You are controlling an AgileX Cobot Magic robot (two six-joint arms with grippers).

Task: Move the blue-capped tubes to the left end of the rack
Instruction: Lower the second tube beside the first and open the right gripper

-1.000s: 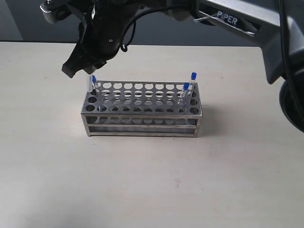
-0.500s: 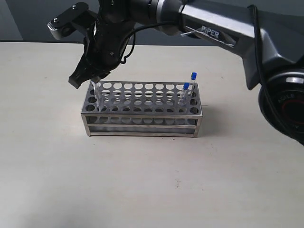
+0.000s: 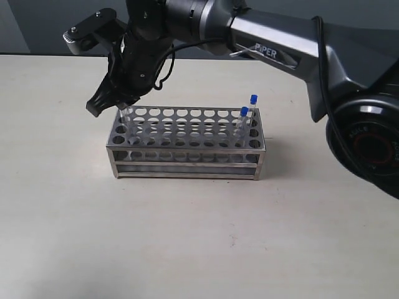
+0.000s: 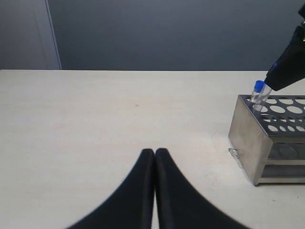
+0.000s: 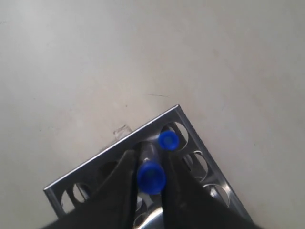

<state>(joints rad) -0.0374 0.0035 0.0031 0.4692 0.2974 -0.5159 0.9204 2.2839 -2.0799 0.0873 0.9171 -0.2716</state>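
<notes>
Two thin clear blue-capped tubes are standing at the right end of the silver metal rack. At its left end the right gripper is clamping a third tube beside a fourth tube. The left gripper is sitting closed.

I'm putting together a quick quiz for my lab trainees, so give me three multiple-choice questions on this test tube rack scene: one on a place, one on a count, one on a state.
1. Where is the right end effector?
A) at the left end of the rack
B) at its right end
C) over bare table, away from it

2. How many blue-capped tubes stand at the rack's right end?
A) one
B) two
C) four

3. How is the left end effector?
A) shut and empty
B) wide open
C) gripping a tube

Answers:
1 A, it grips a tube over the left-end holes.
2 B, two blue caps show there.
3 A, its fingers meet with nothing between them.
</notes>
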